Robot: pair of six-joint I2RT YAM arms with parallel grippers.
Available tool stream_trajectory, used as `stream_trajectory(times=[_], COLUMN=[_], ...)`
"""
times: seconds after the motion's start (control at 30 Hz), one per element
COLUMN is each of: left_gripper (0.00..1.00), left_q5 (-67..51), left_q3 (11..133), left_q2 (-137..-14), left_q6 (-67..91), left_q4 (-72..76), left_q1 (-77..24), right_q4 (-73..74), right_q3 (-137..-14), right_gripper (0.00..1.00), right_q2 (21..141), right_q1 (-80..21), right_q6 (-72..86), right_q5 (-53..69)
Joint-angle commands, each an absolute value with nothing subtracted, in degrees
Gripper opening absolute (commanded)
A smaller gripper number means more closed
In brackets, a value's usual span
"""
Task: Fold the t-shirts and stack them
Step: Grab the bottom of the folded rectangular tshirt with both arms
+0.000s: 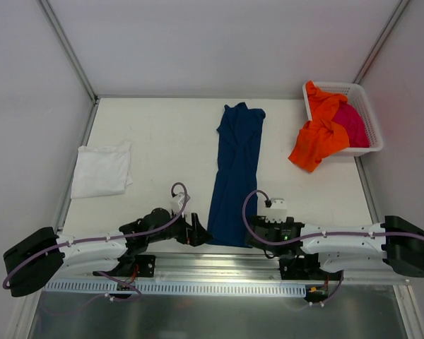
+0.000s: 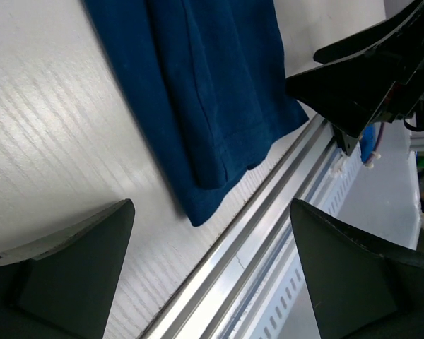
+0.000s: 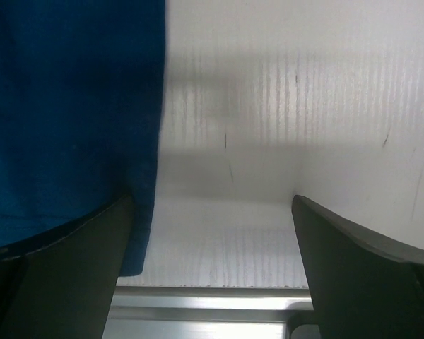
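The navy blue t-shirt [image 1: 236, 173] lies in a long narrow strip down the middle of the table, folded lengthwise. Its near hem shows in the left wrist view [image 2: 205, 106] and the right wrist view [image 3: 63, 120]. A folded white t-shirt [image 1: 101, 170] lies at the left. An orange t-shirt [image 1: 319, 138] hangs over the basket's rim, and a magenta one [image 1: 353, 123] lies inside. My left gripper [image 1: 201, 233] is open and empty just left of the navy hem. My right gripper [image 1: 253, 236] is open and empty just right of that hem, its left finger over the cloth's corner.
A white lattice basket [image 1: 364, 106] stands at the back right. A metal rail [image 1: 219, 265] runs along the table's near edge, right below the navy hem. White walls close in the table on three sides.
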State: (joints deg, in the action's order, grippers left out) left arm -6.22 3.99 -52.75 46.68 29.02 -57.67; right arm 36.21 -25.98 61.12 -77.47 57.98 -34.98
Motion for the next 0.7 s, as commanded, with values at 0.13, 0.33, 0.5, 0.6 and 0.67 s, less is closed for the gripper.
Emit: stream_trajectory(times=[0.13,0.33,0.5,0.6,0.67], left_gripper=[0.93,0.92,0.92,0.92,0.92], left_q5=[-9.41,-9.05,-8.61,-8.44,-8.44], left_q3=[0.7,1.14,1.32,1.49,1.41], left_q2=[-53.96,-54.75,-55.37,-55.98,-56.77], left_q6=[50.36,50.62,50.62,50.63,50.63], left_q4=[37.44,36.74,36.56,36.65,37.35], left_q1=[-58.18,-59.15,-59.85,-60.2,-60.73], right_q4=[46.98,53.17,47.65,40.97,37.63], right_q3=[-33.29,-37.35,-33.85,-30.95,-30.15], right_gripper=[0.98,0.98,0.98,0.98,0.98], right_q2=[58.81,56.08,58.88,61.43,63.36], right_q1=[-83.84,-87.36,-87.71,-87.72,-88.15], right_q6=[70.03,71.72,73.04,73.21,73.82], right_q5=[-39.02,-42.45,-40.87,-39.11,-38.67])
